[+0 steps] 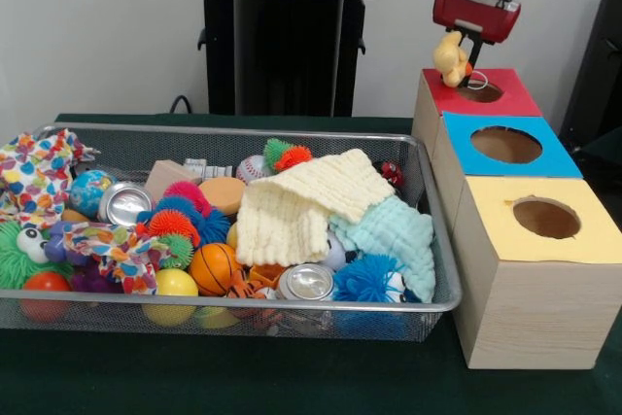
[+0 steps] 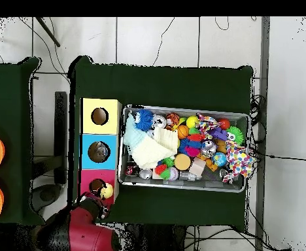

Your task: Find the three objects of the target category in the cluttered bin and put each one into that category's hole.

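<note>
Yellow plush toy held in gripper, hanging just above hole of red-topped box; overhead view shows toy at edge of that hole. Gripper clenched on toy. 3 wooden boxes in row beside wire bin: red, blue-topped box, yellow-topped box. Bin packed: cream cloth, mint cloth, mini basketball, 2 cans, spiky balls, baseball.

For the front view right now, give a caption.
Gripper holds yellow plush toy above the red box's hole.
</note>
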{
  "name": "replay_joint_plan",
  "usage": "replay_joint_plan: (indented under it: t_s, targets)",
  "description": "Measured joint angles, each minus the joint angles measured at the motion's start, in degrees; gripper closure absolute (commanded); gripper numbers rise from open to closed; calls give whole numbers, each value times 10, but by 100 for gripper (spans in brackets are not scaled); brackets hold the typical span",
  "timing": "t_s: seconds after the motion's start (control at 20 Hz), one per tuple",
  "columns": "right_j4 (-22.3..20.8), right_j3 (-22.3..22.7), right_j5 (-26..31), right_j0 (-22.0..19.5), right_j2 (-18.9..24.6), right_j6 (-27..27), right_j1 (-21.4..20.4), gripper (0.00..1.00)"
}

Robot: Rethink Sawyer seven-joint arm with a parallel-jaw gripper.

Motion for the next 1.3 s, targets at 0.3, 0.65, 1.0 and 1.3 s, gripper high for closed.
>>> replay_joint_plan:
  t_s: [0.3, 0.65, 1.0, 1.3]
  targets:
    - [0, 0, 0, 0, 0, 0, 0, 100]
    - [2, -1, 0, 2, 0, 0, 0, 100]
    - [2, -11, 4, 15, 0, 0, 0, 100]
    - [2, -18, 23, 31, -4, 0, 0, 100]
